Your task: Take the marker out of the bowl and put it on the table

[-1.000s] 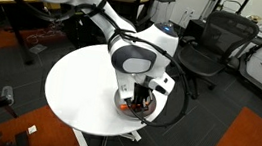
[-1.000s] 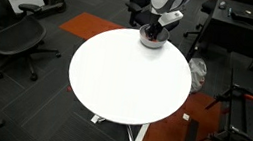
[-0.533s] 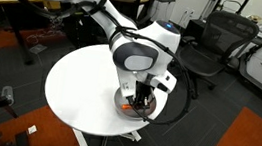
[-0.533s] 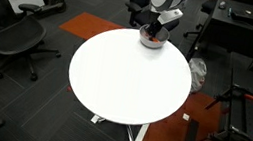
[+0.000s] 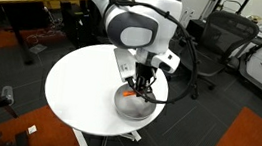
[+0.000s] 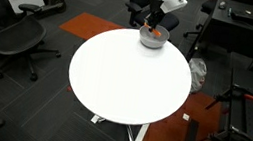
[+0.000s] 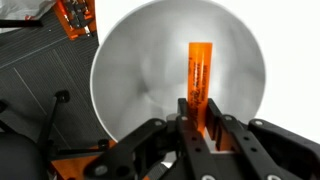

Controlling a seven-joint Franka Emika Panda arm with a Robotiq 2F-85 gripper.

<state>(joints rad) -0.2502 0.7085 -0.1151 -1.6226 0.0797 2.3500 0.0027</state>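
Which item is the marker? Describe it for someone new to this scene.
Find the large round white table; a light grey bowl sits near its edge. Directly over the bowl, the gripper pinches the marker: a slim orange stick, the only brightly coloured thing there.
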